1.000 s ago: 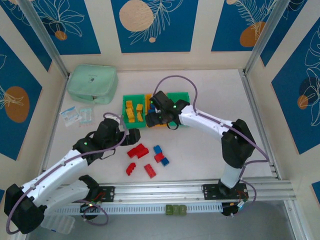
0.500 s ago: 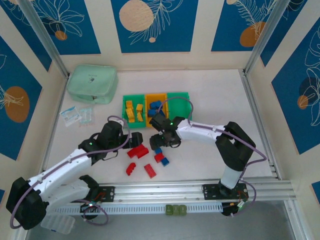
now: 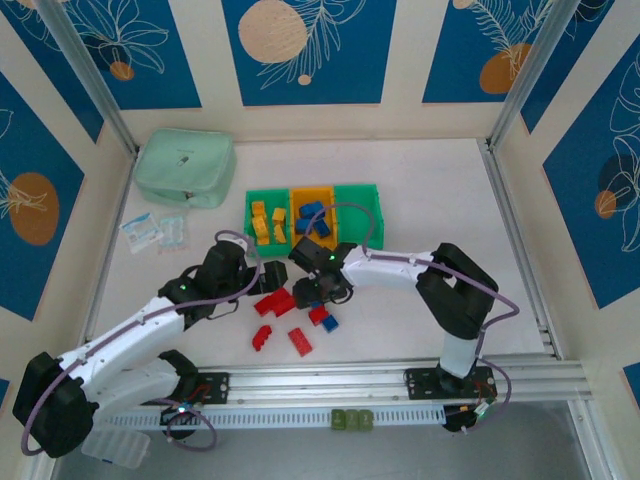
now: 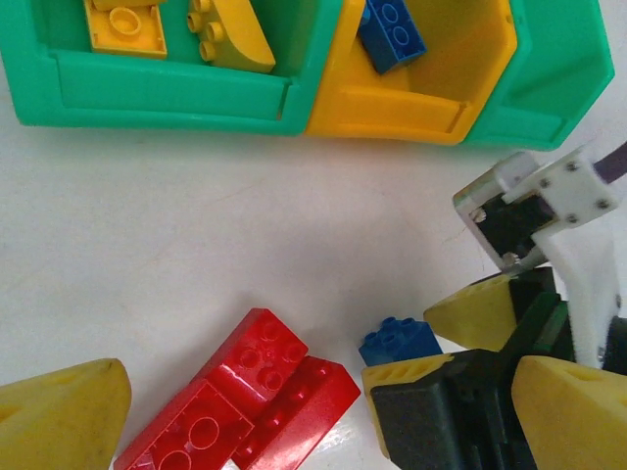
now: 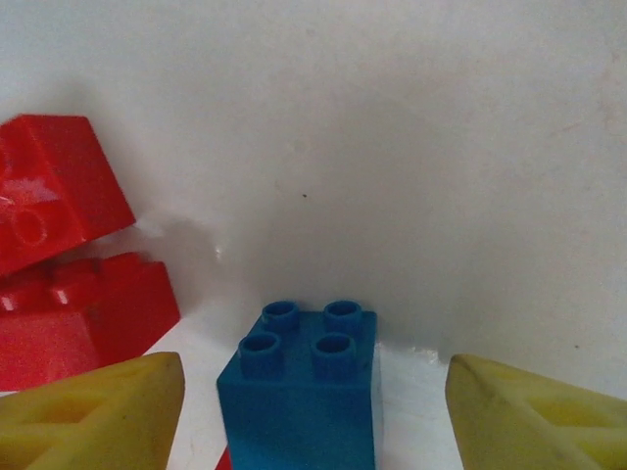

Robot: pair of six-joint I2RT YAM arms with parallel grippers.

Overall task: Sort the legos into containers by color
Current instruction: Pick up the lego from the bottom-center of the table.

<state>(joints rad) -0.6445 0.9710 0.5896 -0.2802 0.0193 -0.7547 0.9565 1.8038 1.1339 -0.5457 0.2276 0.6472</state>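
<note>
Three joined bins (image 3: pixel 356 190) sit at upper centre of the top view. The left green one holds about four yellow bricks (image 3: pixel 262 222). The orange one holds perhaps three blue bricks (image 3: pixel 312 214), partly behind a cable (image 3: pixel 352 208). Roughly five red bricks (image 3: pixel 300 342) lie at lower centre. The right claw (image 5: pixel 313 377) stands open around one blue brick (image 5: pixel 299 392), its fingers clear of it and the brick's base cut off. The left claw (image 4: pixel 313 392) gapes empty over a red pair (image 4: pixel 250 377).
</note>
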